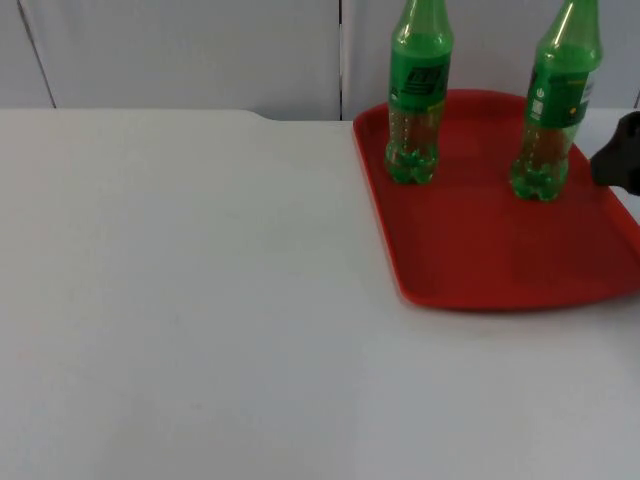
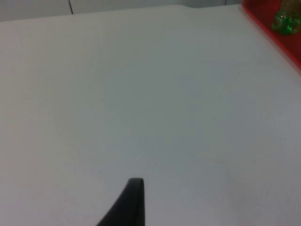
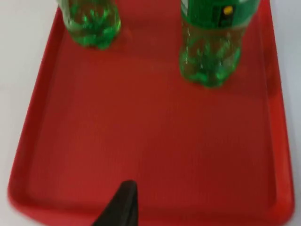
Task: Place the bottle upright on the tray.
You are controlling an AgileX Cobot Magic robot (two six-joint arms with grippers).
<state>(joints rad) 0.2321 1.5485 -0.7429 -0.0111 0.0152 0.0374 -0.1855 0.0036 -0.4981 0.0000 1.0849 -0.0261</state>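
Here, two green bottles [image 1: 418,95] [image 1: 556,105] stand upright, necks up, apart on the red tray's [image 1: 480,265] far half, each with a green label too small to read. The right gripper [image 1: 622,152] sits beside the tray's right edge, the left gripper [image 2: 126,205] over bare table [image 1: 180,300]; both are open.

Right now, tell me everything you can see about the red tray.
The red tray is a flat rectangle of smooth, plastic-looking material with rounded corners and a low raised rim. It lies flat on the white table, at the right side near the grey wall. Two green bottles stand upright on its far half, one toward the left, one toward the right. Its near half is bare. The right gripper is by its right edge.
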